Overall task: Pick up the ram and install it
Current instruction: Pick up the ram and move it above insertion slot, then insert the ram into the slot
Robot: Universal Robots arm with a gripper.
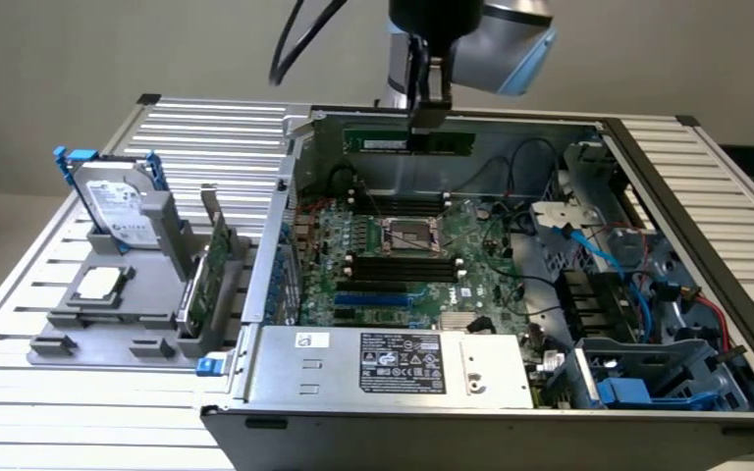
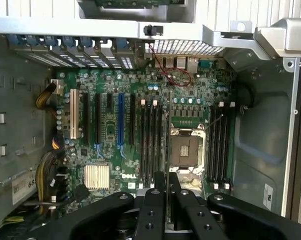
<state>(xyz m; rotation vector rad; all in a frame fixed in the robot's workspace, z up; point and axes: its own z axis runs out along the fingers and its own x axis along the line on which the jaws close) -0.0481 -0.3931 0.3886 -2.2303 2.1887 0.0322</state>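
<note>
Nearly pressed together, my claw (image 2: 167,178) pinches the ram (image 1: 384,144) mid-length, hanging level just under my fingers. It seems light, stiff, thin and fragile; I judge its flat faces near the top edge safest. Below lie the motherboard (image 2: 110,125) and its black memory slots (image 2: 151,145).

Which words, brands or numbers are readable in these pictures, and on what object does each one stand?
"DELL": white print on the motherboard.
White label on the ram: too small to read.
Labels on the power supply and the hard drive: too small to read.
Sticker on the case wall: blurred.
</note>
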